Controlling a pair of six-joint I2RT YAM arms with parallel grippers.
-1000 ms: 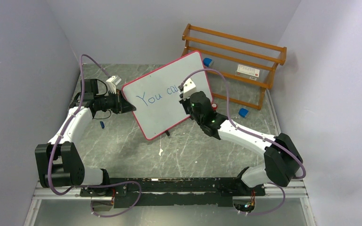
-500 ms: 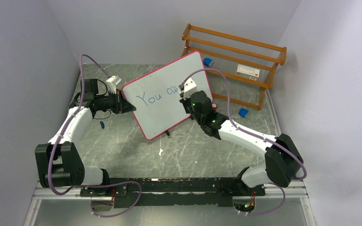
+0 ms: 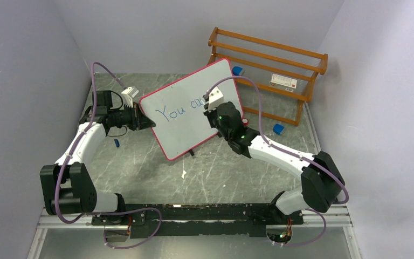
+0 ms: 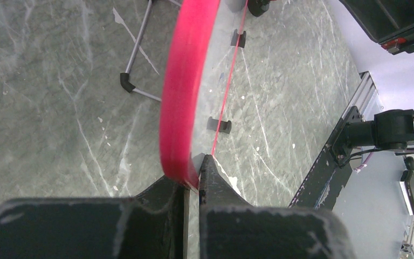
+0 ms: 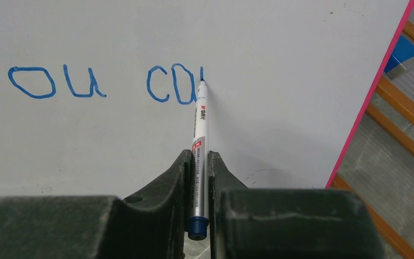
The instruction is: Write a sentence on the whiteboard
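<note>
Tabletop [image 3: 215, 172]: grey marbled stone, pale walls on three sides.

Far right corner: orange-brown wooden slatted rack [image 3: 269, 59] leaning at the wall, with a white label card [image 3: 283, 81] on it. Two small blue blocks lie by the rack, one at its left end [image 3: 237, 70] and one on the tabletop near its foot [image 3: 278, 129]. A small dark blue bit [image 3: 116, 143] lies near the left edge, beside the left forearm.

The large white whiteboard with thin pink-red frame [image 3: 188, 121] sits mid-tabletop toward the far side, propped at a tilt on a thin metal leg. Its long axis runs from the left edge toward the far right corner. Its far corner stands just in front of the rack.

Left claw [image 4: 197, 172]: clamped on the frame at the board's left edge.

Right claw [image 5: 199, 162]: closed on a slim silver-white marker pen with blue end cap [image 5: 200, 129]. The pen's long axis points straight out from the claw, tip touching the board. The right arm's purple cable loops over the board's right part.

The blue handwritten sentence [image 5: 86, 86] reads "You ca" so far, running along the long axis in the upper half. The tip rests at a short stroke just right of the "a".
</note>
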